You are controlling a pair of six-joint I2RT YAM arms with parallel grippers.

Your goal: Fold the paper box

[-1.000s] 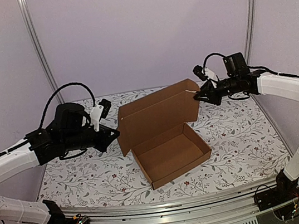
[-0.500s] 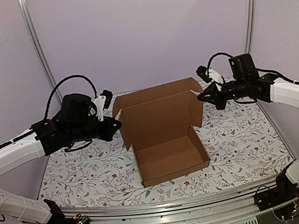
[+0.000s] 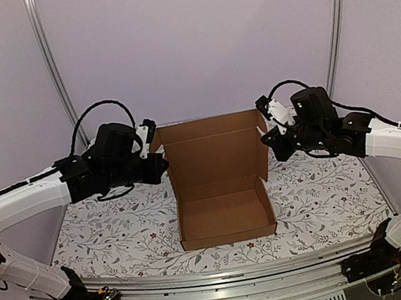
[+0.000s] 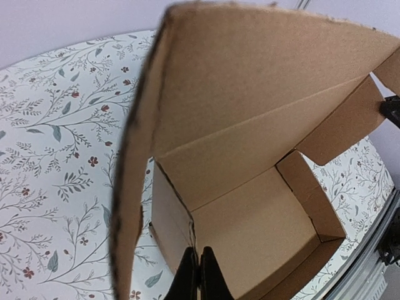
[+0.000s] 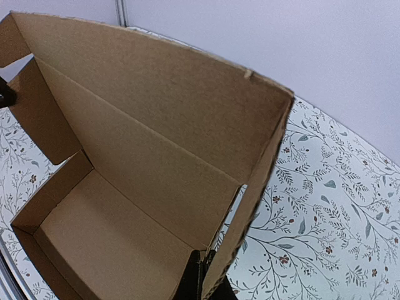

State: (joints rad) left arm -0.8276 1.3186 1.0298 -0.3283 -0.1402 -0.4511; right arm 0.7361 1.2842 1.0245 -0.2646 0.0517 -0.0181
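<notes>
Lilac walls (image 3: 191, 38) back a floral-printed tabletop (image 3: 107, 232). The plain brown cardboard paper box (image 3: 226, 218) sits at the centre of the frame, its tray formed and its lid panel (image 3: 213, 159) standing upright behind. The left end effector (image 3: 160, 165) is closed beside the lid's left side flap (image 4: 140, 156). The right end effector (image 3: 266, 142) is closed at the right side flap (image 5: 261, 169).

To close the box well, I judge both flaps should swing inward together, square to the lid. Only then should the lid tip forward, so the flaps slide inside the tray walls.

Each wrist view cuts the fingers off at the bottom edge, so whether either pinches cardboard is unclear. The upright lid also hides the tabletop behind it.
</notes>
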